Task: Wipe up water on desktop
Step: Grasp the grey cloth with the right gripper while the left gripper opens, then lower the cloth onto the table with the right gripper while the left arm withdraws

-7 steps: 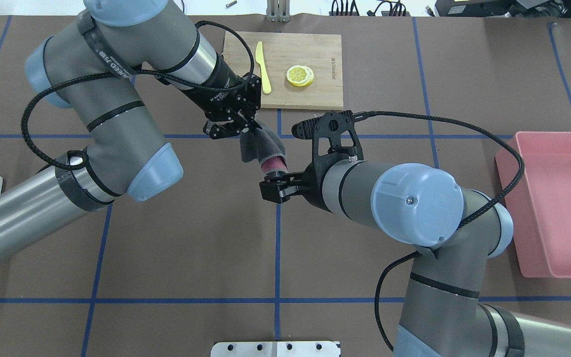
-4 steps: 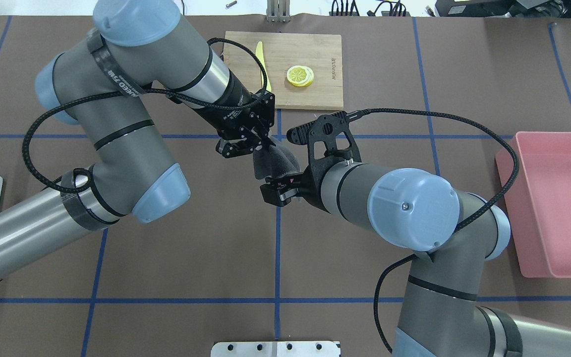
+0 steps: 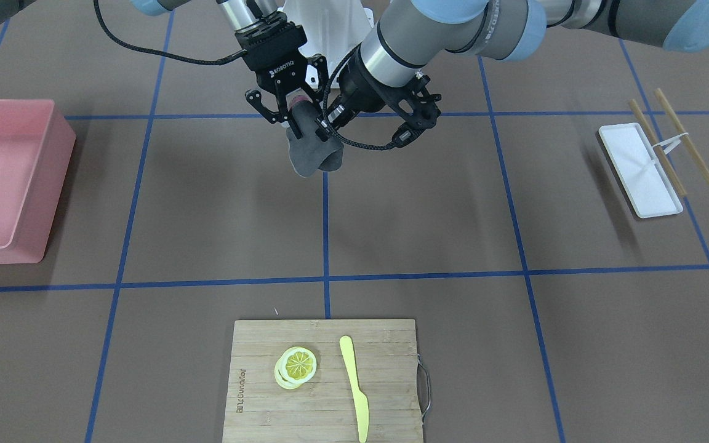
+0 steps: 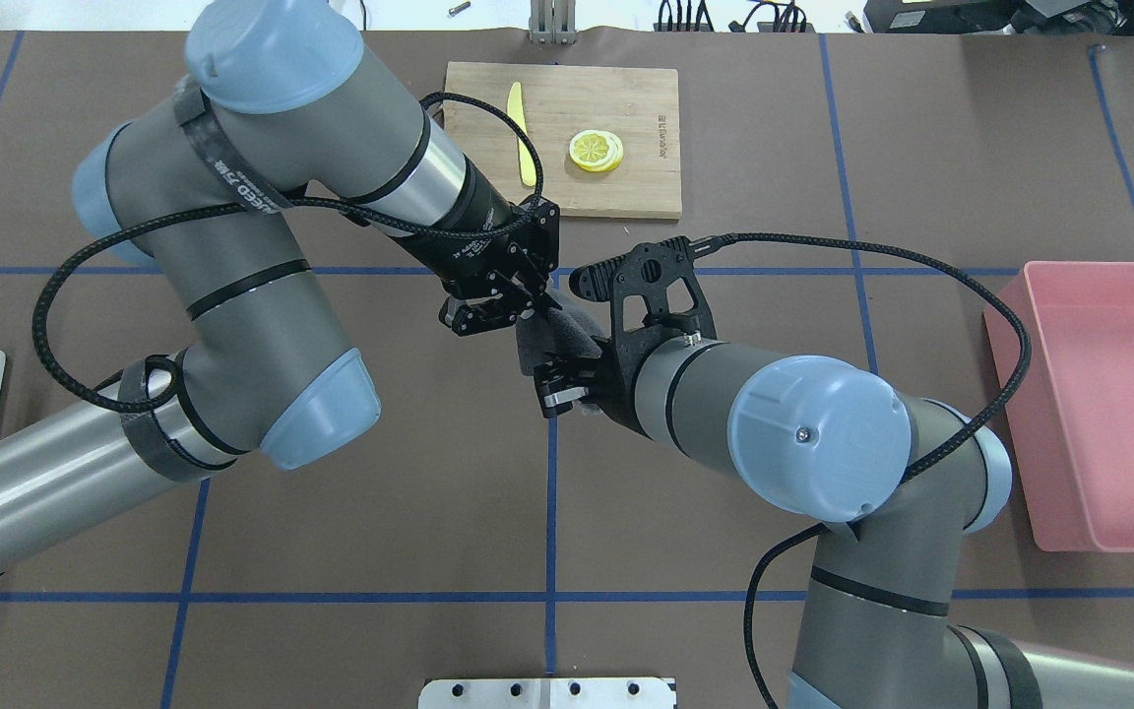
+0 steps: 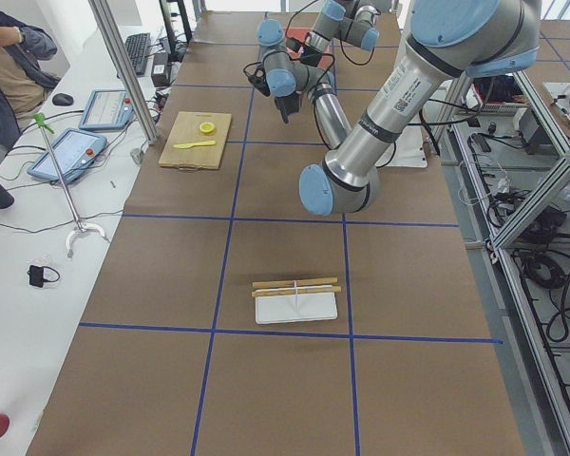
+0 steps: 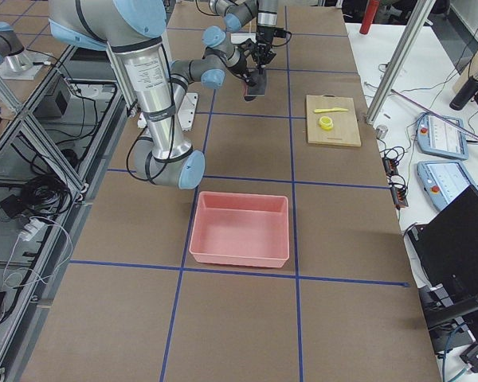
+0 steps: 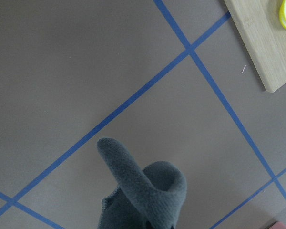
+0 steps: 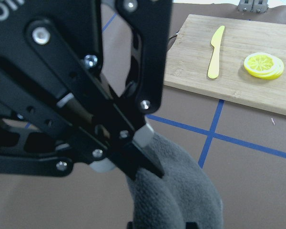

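Observation:
The desktop (image 4: 380, 512) is brown with blue tape lines; I see no water on it. My left gripper (image 4: 528, 300) is shut on the top of a dark grey cloth (image 4: 552, 335), which hangs above the desktop near the middle. The cloth also shows in the front view (image 3: 314, 154) and both wrist views (image 7: 148, 195) (image 8: 176, 191). My right gripper (image 4: 559, 386) is against the cloth's near side, and looks open with its fingers on either side of the bunched cloth. In the front view, the right gripper (image 3: 296, 120) shows a pink patch between its fingers.
A bamboo cutting board (image 4: 646, 187) with lemon slices (image 4: 596, 150) and a yellow knife (image 4: 523, 138) lies at the far middle. A pink bin (image 4: 1099, 414) stands at the right. A white tray (image 3: 637, 172) with chopsticks (image 3: 668, 147) lies on the robot's left.
My left gripper has carried the cloth rightwards and nearer the robot. My right gripper has closed in on the cloth, and the cloth's pink patch no longer shows from overhead.

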`<state>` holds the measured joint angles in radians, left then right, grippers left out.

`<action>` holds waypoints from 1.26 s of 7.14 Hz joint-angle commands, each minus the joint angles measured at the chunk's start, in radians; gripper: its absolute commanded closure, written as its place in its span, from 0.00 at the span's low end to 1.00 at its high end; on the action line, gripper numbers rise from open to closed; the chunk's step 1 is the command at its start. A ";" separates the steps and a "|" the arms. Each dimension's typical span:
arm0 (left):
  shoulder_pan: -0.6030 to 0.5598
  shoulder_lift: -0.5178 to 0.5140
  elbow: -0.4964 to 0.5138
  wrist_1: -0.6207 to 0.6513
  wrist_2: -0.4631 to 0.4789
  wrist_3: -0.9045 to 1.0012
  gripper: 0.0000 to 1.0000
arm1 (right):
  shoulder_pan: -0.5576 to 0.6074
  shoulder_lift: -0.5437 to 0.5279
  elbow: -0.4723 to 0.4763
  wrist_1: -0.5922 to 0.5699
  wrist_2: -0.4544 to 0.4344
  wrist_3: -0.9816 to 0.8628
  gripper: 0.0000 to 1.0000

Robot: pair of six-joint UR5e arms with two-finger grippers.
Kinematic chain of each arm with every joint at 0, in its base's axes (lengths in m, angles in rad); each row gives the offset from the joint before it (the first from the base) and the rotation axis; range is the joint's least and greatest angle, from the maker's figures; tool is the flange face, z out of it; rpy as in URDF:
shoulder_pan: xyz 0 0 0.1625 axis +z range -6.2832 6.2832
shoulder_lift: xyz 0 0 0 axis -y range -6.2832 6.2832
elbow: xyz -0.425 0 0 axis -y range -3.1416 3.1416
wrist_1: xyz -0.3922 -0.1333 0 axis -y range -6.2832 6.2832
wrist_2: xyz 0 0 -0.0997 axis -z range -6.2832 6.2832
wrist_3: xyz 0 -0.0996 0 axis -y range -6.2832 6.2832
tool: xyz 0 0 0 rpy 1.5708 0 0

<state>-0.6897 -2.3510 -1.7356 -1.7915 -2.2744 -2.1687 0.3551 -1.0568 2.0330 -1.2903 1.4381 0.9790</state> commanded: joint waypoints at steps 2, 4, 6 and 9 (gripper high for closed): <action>-0.004 0.013 -0.001 -0.047 0.000 0.009 0.72 | -0.008 -0.006 0.019 -0.001 0.005 0.047 1.00; -0.034 0.070 -0.042 -0.054 0.001 0.019 0.26 | -0.005 -0.009 0.035 0.000 0.005 0.114 1.00; -0.147 0.152 -0.102 -0.094 -0.011 0.061 0.03 | -0.002 -0.051 0.056 -0.004 -0.001 0.228 1.00; -0.149 0.353 -0.137 -0.322 -0.016 0.061 0.03 | -0.010 -0.120 0.023 -0.134 0.010 0.468 1.00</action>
<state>-0.8363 -2.0681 -1.8647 -2.0413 -2.2864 -2.1083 0.3509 -1.1617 2.0680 -1.3411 1.4407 1.3266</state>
